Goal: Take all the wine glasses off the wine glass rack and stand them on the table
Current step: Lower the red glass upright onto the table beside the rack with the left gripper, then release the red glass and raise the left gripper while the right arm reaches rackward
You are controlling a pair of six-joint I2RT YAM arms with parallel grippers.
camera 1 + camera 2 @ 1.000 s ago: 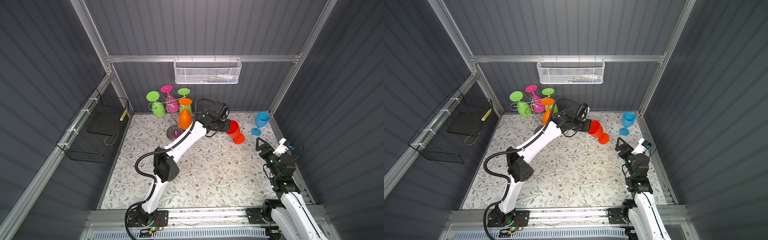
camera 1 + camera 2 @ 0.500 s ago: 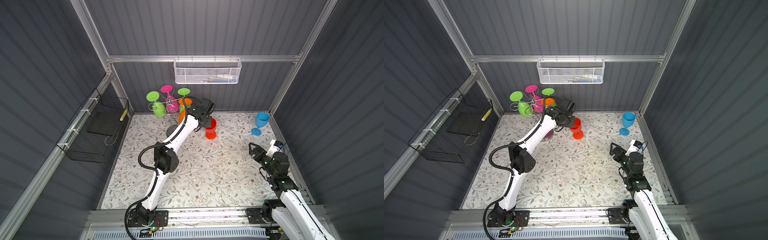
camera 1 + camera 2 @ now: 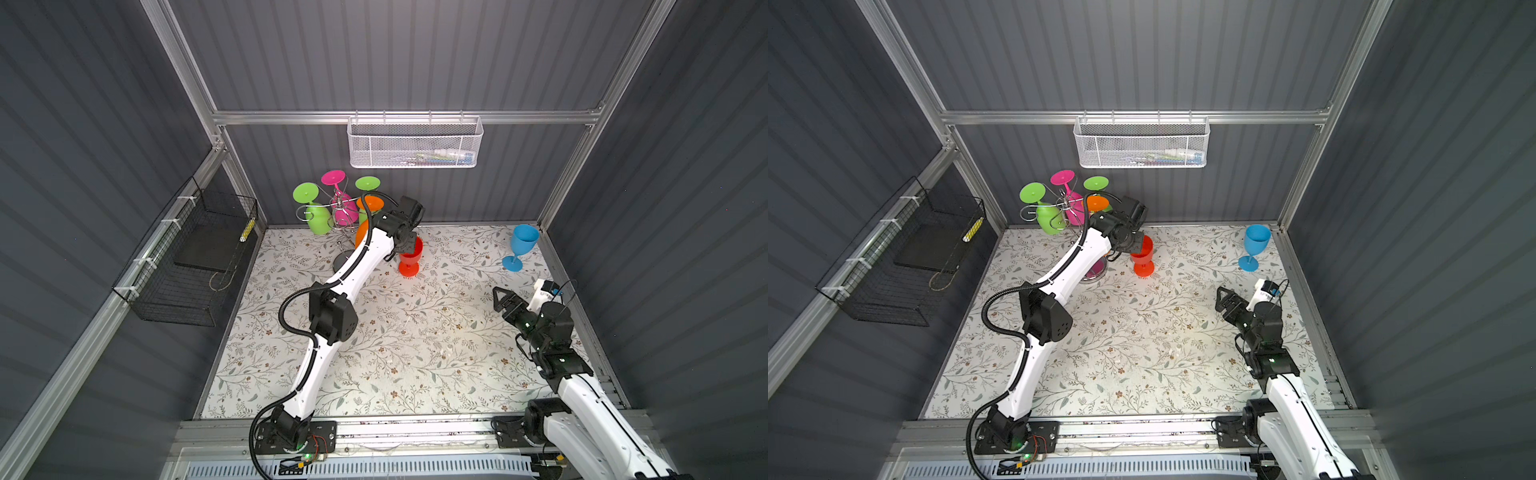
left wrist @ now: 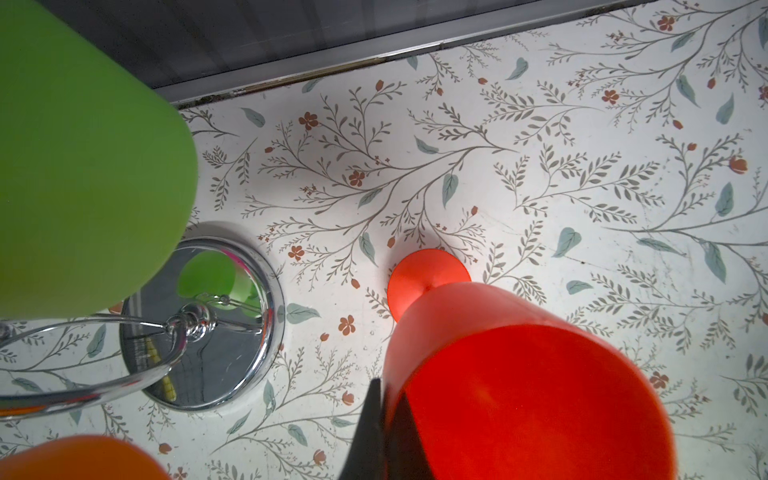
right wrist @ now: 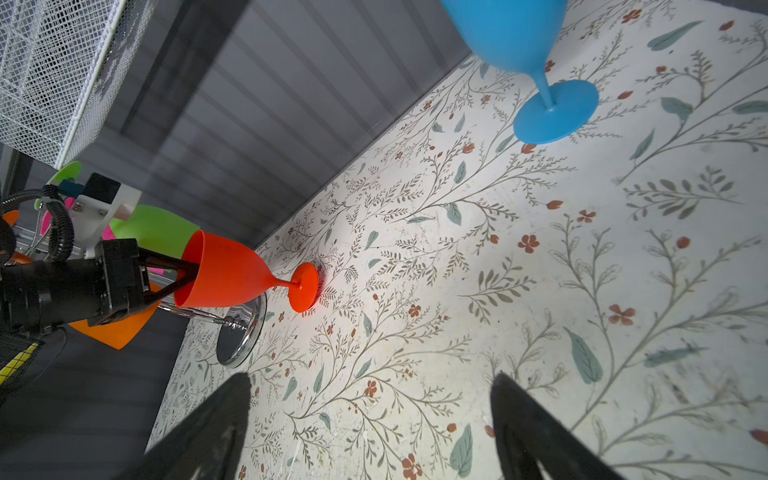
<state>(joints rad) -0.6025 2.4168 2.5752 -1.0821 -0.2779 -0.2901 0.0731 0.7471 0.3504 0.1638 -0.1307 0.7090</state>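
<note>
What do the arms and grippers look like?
The left arm and right arm have white links and black joints. A black ribbed hose runs along the left one. The left gripper and right gripper are black, with tapered fingers.

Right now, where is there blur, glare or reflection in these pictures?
Left wrist view: the close green glass looks soft-edged, and the wine glass rack base mirrors it. Right wrist view: the right gripper shows blurred jaws. Both top views: light glares off the mat.
</note>
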